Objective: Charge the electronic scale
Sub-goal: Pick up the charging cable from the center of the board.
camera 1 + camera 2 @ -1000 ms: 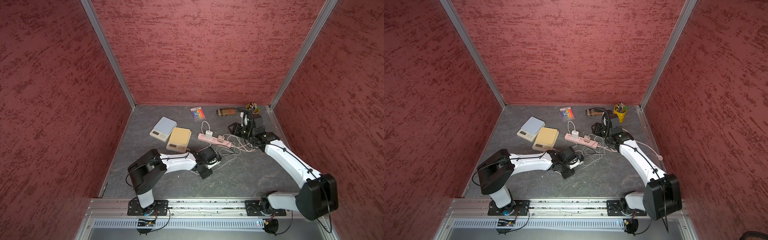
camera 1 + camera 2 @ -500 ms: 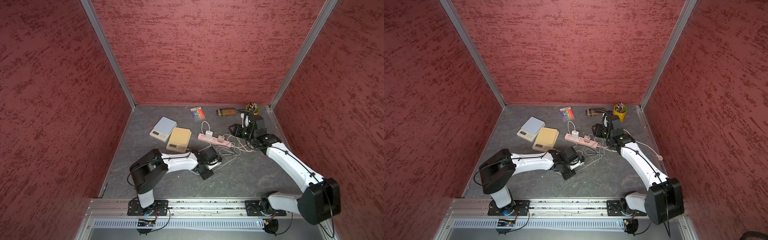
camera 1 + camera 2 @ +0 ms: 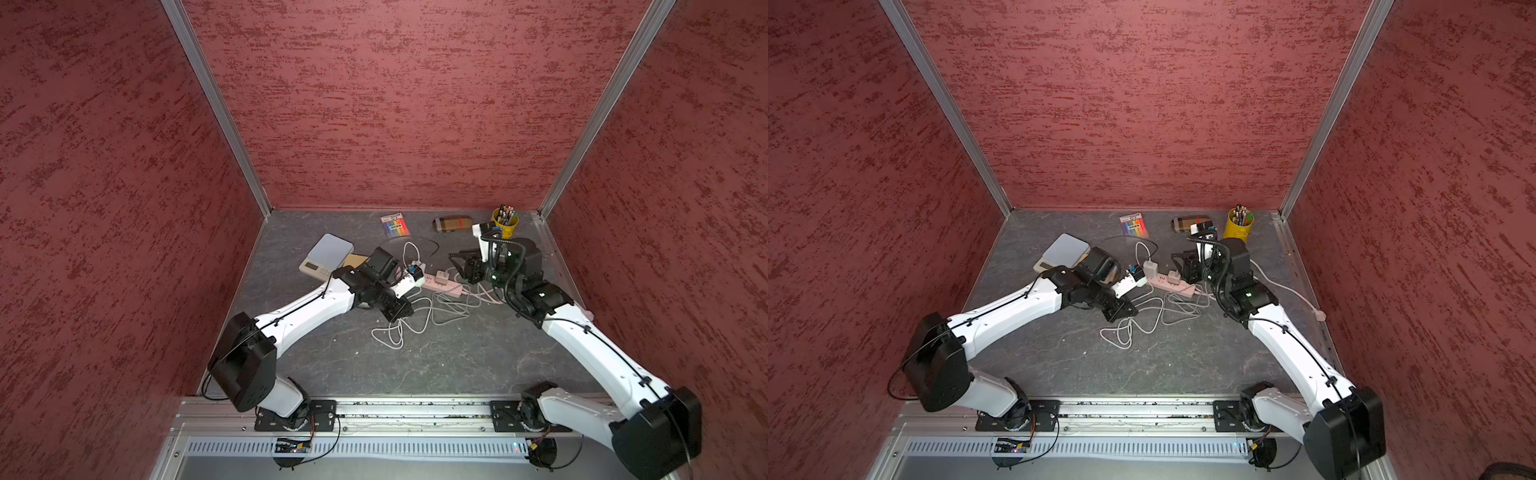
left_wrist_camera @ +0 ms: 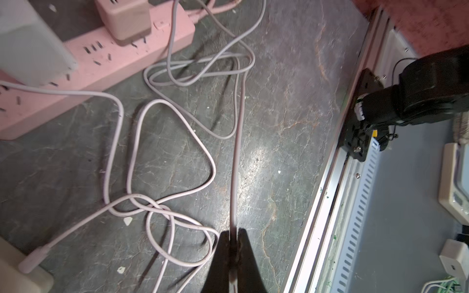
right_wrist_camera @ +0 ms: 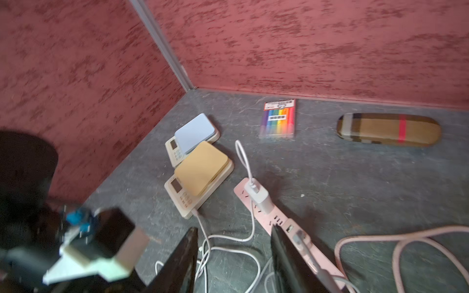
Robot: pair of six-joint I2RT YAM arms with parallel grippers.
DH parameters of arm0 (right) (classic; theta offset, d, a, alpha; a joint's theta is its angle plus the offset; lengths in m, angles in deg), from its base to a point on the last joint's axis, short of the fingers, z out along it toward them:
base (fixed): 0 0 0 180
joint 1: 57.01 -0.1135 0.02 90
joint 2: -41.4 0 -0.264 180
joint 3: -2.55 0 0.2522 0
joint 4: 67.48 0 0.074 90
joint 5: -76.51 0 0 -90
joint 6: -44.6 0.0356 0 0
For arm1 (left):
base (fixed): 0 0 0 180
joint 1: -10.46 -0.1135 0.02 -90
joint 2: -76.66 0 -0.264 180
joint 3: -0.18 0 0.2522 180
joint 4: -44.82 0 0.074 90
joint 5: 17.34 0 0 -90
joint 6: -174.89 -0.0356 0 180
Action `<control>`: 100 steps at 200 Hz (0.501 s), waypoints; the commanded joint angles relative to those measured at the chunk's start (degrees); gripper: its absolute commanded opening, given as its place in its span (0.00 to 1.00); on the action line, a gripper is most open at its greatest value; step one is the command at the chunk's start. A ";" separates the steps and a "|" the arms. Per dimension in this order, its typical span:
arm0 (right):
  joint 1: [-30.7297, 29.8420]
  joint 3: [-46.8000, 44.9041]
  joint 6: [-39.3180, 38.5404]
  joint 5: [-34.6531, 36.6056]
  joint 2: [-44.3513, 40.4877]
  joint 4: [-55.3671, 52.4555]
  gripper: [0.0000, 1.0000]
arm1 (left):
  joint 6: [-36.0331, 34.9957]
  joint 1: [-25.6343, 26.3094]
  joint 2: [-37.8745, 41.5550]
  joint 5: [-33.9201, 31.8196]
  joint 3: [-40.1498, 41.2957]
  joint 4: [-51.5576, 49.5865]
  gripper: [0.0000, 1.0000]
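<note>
Left wrist view: left tool pinching a pale cable near the pink power strip. Right tool spread over the strip, gripping nothing. Tan-topped scale sits just beside the blue-topped scale, with a cable plug touching its edge.

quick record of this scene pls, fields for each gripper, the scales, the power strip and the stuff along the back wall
left gripper: shut on a pale cable
right gripper: open, empty, beside the power strip
scales: tan-topped scale and blue-topped scale, next to each other
power strip: pink, on the floor, white charger plugged in
back wall: marker pack, glasses case, yellow pen cup
</note>
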 commanded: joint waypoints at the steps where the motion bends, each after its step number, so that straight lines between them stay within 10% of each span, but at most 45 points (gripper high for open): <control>1: -4.26 -1.69 -14.39 2.50 -1.46 2.63 0.53 | -2.94 -3.35 1.23 9.35 -1.43 -4.42 0.00; 100: -17.90 -3.69 -43.24 2.77 5.42 2.65 0.58 | -4.04 -11.97 0.37 21.26 -3.13 -9.03 0.00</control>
